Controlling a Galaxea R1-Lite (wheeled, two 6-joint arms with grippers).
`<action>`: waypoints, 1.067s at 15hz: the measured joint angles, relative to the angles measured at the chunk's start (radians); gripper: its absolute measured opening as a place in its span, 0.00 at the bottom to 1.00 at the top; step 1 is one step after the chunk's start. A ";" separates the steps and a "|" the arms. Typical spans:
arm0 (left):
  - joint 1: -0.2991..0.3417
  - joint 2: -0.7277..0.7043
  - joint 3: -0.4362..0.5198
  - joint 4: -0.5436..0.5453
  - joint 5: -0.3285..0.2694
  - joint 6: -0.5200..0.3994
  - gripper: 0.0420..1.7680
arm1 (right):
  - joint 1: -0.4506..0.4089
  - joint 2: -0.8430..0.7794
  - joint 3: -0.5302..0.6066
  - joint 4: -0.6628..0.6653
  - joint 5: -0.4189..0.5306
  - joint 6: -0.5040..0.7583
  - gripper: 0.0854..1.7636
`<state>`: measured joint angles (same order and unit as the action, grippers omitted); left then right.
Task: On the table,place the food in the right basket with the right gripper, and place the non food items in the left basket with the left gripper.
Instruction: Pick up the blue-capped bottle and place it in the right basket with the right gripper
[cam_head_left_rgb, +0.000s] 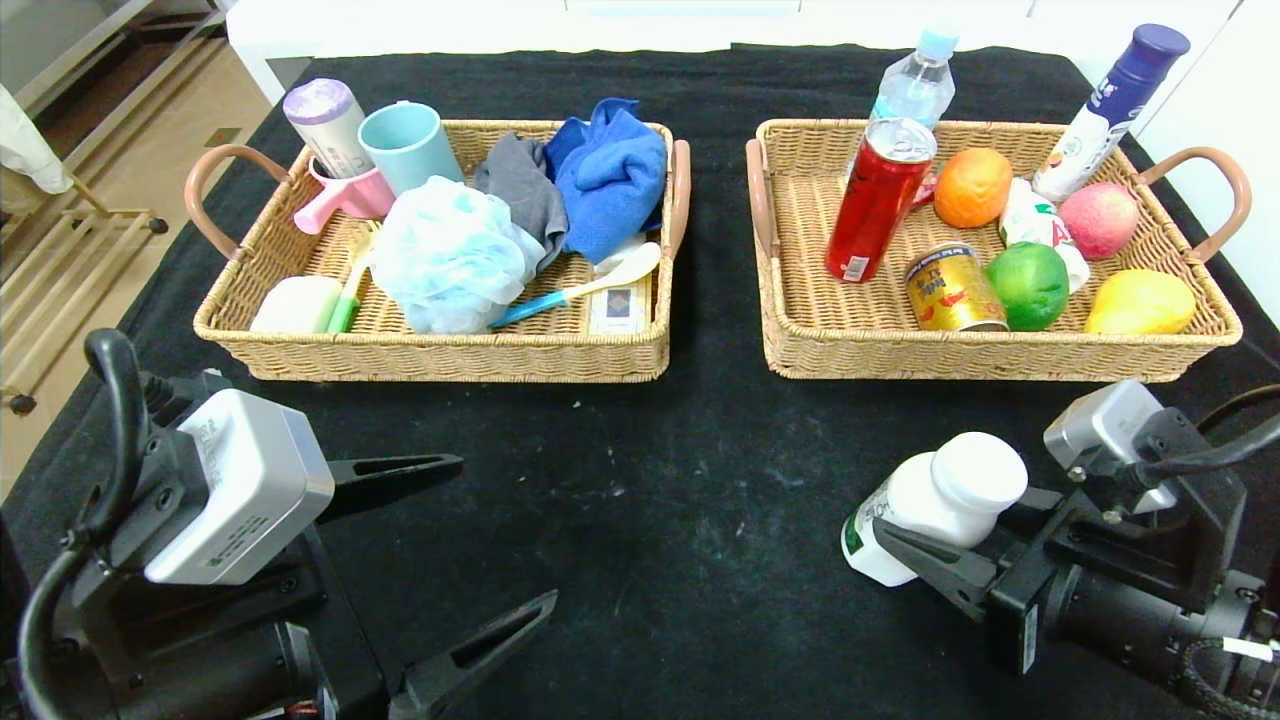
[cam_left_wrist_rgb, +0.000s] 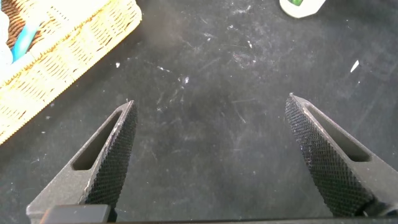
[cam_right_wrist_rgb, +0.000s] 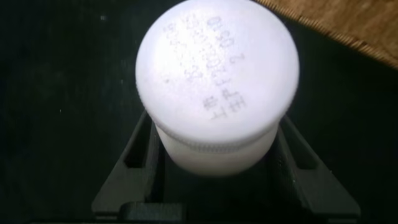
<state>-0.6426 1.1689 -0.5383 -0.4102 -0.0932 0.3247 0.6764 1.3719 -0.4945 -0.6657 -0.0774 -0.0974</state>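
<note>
Down at the near right of the black bench (cam_head_left_rgb: 640, 520), the right gripper (cam_head_left_rgb: 925, 545) has its jaws clenched on a white bottle (cam_head_left_rgb: 935, 505), just in front of the right basket (cam_head_left_rgb: 800, 340), which holds cans, bottles and fruit. Meanwhile the left gripper (cam_head_left_rgb: 505, 535) hangs over the near left of the bench with its jaws spread wide and nothing between them, in front of the left basket (cam_head_left_rgb: 450, 355) with its cups, cloths and sponge.

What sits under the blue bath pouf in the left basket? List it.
Under the bath pouf in the left basket, a blue-handled spoon and a green handle poke out. Anything beneath its middle is covered.
</note>
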 joint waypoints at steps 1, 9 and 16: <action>0.000 0.000 0.000 0.000 0.001 0.000 0.97 | 0.001 -0.013 -0.003 -0.001 -0.001 0.000 0.52; -0.001 0.004 -0.004 -0.001 0.001 -0.001 0.97 | -0.147 -0.077 -0.132 0.016 0.009 0.001 0.52; -0.001 -0.016 -0.006 -0.001 0.003 -0.001 0.97 | -0.353 -0.071 -0.335 0.120 0.016 0.005 0.52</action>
<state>-0.6432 1.1532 -0.5445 -0.4113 -0.0904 0.3240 0.3232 1.3006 -0.8294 -0.5453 -0.0611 -0.0928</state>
